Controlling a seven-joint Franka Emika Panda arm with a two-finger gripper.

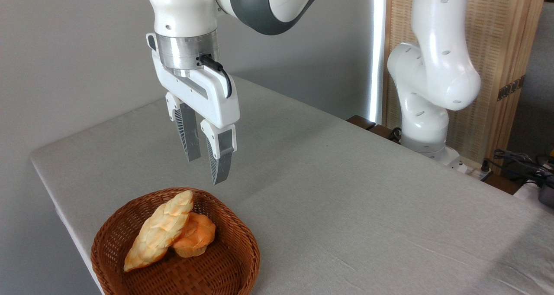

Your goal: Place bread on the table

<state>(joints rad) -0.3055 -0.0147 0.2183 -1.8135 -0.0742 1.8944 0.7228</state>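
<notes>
The bread point(159, 231), a long pale yellow braided loaf with browned ridges, lies slanted in a brown wicker basket point(225, 260) at the lower left, leaning on a small round orange bun point(197, 241). My gripper point(207, 170) hangs open above and just behind the basket's far rim, fingers pointing down, nothing between them. It is clear of the bread. The grey table point(346, 199) stretches out under everything.
The arm's white base point(426, 121) stands at the table's far right edge. A wooden slatted panel point(502, 48) rises behind it, with cables point(519, 158) at the right. The table's left edge runs close beside the basket.
</notes>
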